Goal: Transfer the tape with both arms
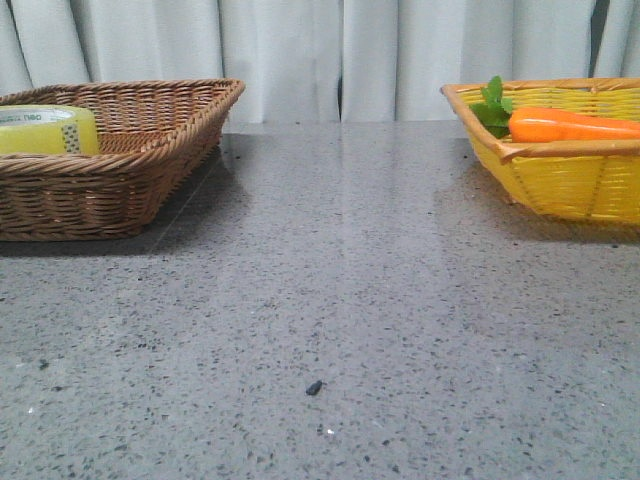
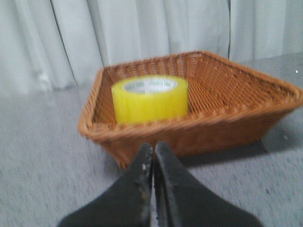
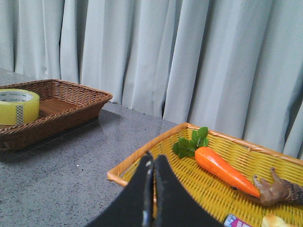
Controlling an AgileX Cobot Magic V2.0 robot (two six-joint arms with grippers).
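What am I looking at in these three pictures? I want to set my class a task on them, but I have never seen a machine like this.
This is a robot with two arms at a grey speckled table, with pale curtains behind. One picture looks forward over the table from the robot's own position; neither arm shows in it. The other two come from small cameras on each wrist, so the dark shapes at their lower edge are that arm's fingers.

On the robot's left stands a brown wicker basket holding a roll of yellow tape. On its right a yellow basket holds a toy carrot with green leaves, a small brown figure and other bits cut off by the frame.

The left fingers are pressed together, short of the brown basket. The right fingers are also together. Neither holds anything.
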